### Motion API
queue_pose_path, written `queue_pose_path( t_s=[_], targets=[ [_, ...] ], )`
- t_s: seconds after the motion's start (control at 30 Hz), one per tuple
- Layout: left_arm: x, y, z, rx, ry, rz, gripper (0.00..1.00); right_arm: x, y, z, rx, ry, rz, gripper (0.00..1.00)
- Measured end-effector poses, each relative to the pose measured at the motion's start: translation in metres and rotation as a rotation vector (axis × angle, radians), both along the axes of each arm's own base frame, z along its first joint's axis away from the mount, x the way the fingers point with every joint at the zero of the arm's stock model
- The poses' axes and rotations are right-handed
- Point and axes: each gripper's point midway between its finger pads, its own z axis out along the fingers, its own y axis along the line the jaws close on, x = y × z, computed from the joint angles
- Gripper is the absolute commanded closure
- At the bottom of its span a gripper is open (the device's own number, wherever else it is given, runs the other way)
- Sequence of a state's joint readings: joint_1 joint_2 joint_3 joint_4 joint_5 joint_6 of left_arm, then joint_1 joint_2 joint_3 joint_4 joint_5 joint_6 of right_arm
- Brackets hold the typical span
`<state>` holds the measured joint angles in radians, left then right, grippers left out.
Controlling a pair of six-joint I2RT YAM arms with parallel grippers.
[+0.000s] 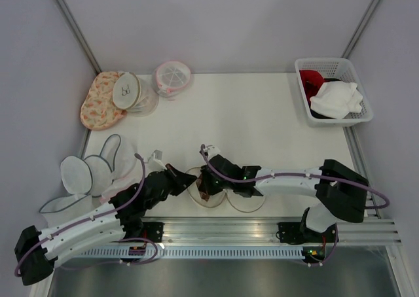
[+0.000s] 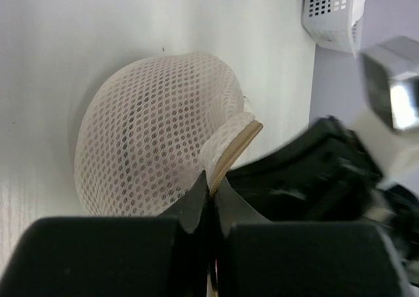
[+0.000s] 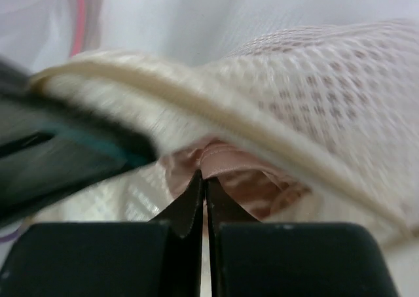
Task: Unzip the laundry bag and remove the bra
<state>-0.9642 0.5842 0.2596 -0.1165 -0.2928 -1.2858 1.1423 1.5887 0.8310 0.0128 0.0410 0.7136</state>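
The laundry bag (image 2: 150, 140) lay at the near edge of the table (image 1: 262, 114), between the two arms. The left gripper (image 2: 211, 187) was clamped on the bag's tan zipper rim (image 2: 239, 145). The right gripper (image 3: 203, 179), reaching under that rim, was pinched shut on a fold of the pinkish bra (image 3: 255, 195), which sat inside the partly opened bag.
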Motion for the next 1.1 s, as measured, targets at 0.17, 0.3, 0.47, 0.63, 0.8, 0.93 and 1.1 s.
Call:
queue_pose_path(
  t_s=[0.17, 0.3, 0.47, 0.63, 0.8, 0.93, 1.1],
  targets=[
    [0.002, 0.004, -0.002, 0.015, 0.000, 0.019, 0.98, -0.009, -0.016, 0.069, 0.100, -0.070, 0.040, 1.00],
    [0.003, 0.005, -0.008, 0.035, 0.008, 0.028, 0.98, -0.024, -0.028, 0.110, 0.179, -0.095, 0.098, 1.00],
    [0.003, 0.005, -0.021, 0.079, 0.037, 0.028, 0.98, -0.035, -0.042, 0.130, 0.208, -0.110, 0.136, 1.00],
    [0.002, 0.006, -0.032, 0.116, 0.062, 0.026, 0.98, -0.037, -0.048, 0.181, 0.351, -0.217, 0.153, 1.00],
    [0.002, 0.006, -0.034, 0.123, 0.069, 0.023, 0.98, -0.010, -0.038, 0.254, 0.403, -0.382, 0.107, 1.00],
    [0.001, 0.005, -0.030, 0.108, 0.061, 0.018, 0.98, 0.033, -0.041, 0.311, 0.391, -0.528, -0.037, 1.00],
    [0.001, 0.006, -0.018, 0.078, 0.033, 0.019, 0.98, 0.094, -0.076, 0.346, 0.294, -0.657, -0.265, 1.00]
  ],
)
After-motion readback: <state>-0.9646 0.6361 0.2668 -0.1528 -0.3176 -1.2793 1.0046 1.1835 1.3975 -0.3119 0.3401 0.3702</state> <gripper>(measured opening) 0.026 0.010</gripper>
